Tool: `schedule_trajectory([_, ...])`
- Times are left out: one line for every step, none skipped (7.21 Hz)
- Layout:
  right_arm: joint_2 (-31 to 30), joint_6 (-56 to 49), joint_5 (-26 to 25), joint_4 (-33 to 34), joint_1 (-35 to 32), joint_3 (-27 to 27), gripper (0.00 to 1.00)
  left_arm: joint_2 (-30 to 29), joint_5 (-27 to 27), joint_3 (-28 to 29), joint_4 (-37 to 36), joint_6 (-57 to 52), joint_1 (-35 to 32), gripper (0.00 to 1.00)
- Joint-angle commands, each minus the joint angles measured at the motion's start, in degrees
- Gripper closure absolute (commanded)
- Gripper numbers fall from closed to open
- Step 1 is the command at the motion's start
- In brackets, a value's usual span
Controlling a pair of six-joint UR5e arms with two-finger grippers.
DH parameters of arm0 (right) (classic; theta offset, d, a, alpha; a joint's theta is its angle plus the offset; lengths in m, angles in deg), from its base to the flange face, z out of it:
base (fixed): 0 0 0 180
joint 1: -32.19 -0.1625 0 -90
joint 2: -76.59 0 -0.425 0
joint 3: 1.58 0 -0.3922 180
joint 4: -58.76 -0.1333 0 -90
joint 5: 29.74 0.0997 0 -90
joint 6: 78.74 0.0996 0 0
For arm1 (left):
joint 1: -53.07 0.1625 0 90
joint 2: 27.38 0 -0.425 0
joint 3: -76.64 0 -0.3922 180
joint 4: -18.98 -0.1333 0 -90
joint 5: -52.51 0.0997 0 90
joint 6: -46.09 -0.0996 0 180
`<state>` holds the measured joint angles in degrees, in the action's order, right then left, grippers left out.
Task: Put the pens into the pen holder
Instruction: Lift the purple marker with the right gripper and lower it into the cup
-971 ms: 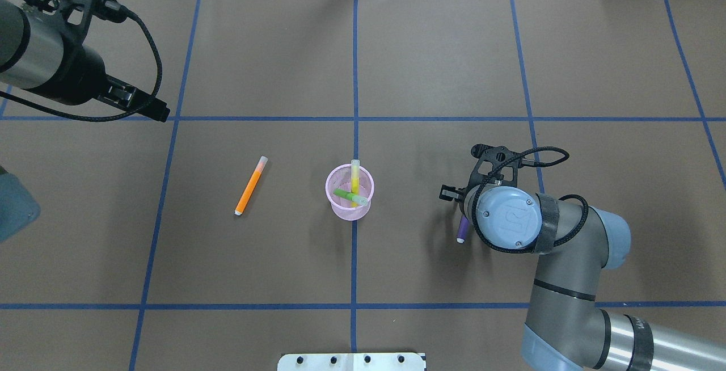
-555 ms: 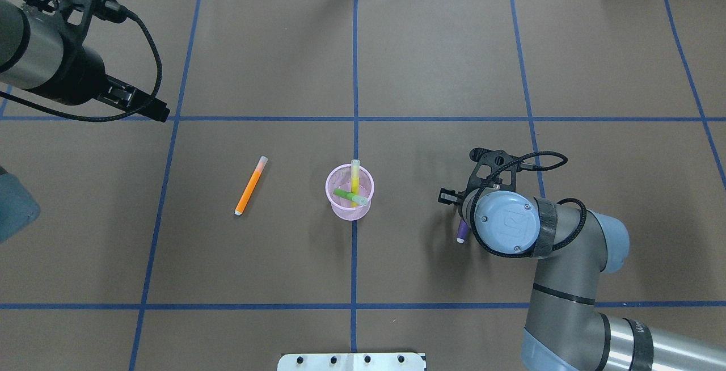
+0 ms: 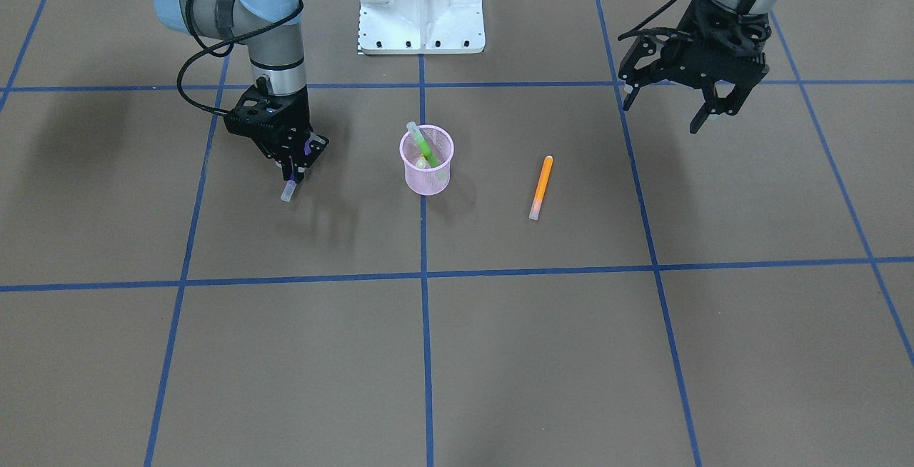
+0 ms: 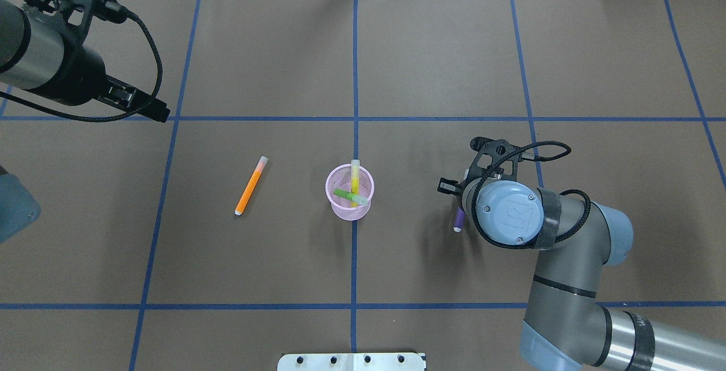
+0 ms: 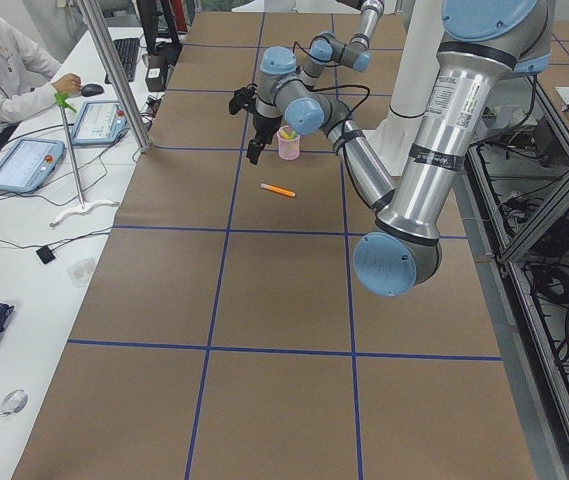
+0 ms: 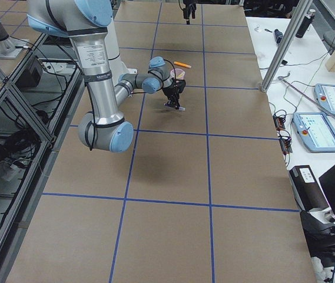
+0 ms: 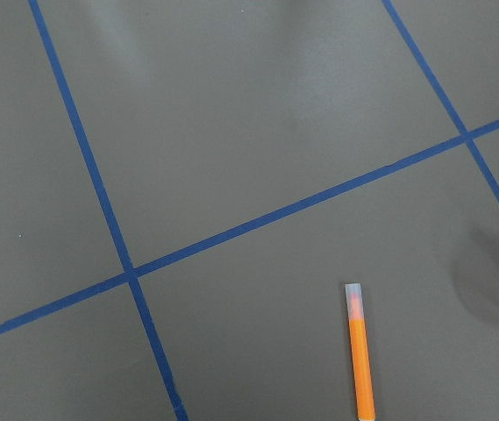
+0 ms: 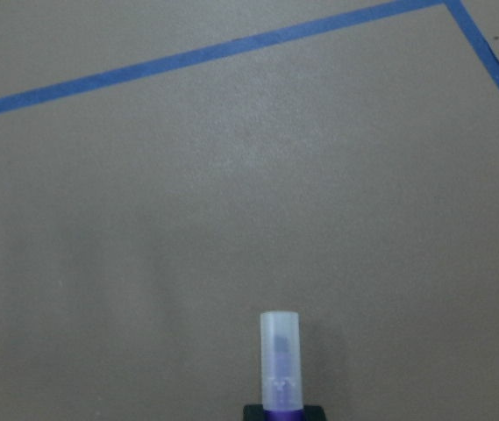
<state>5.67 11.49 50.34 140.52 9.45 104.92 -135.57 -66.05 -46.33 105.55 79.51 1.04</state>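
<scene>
Grip first: the right gripper [image 3: 294,171] is pinched tight on the slim purple pen [image 3: 288,191], its jaws pressed against the barrel. The pen's pale translucent cap pokes out below the fingertips, aimed down at the brown paper-covered table [image 3: 643,345]. The wrist camera looks straight along that cap. Whether the tip touches the paper, I cannot tell. In the overhead view most of the pen hides under the wrist, with only its other end peeking out.

Moving outward — the small round pink wire-mesh pen holder [image 3: 418,178] stands upright on a blue tape line [image 3: 425,310], near the centre of the table and apart from the right gripper. Inside it a green pen [image 3: 418,140] leans across the rim, and a yellow pen [image 4: 355,175] stands beside it.

On the cup's far side, toward the robot's left, an orange pen [image 3: 540,185] lies flat on the paper, on its own. Well beyond it the left gripper [image 3: 664,106] hangs above the table with its jaws spread wide, holding nothing.
</scene>
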Motion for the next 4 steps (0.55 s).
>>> schedule_trajectory([4.37, -5.39, -13.47, -0.90, -0.38, 0.64, 1.00, 0.00, 0.00, 0.18, 0.00, -0.02, 0.09, 0.00])
schedule_trajectory([4.65, -8.80, -15.64, -7.69, 0.24, 0.56, 1.00, 0.00, 0.00, 0.27, 0.00, -0.02, 0.09, 0.00])
schedule_trajectory([4.83, -15.54, -17.49, -15.50, 0.50, 0.38, 1.00, 0.00, 0.00, 0.44, 0.09, -0.02, 0.09, 0.00])
schedule_trajectory([4.83, -21.52, -22.73, -22.02, 2.68, -0.67, 1.00, 0.00, -0.26, 0.18, 0.09, 0.07, 0.09, 0.00])
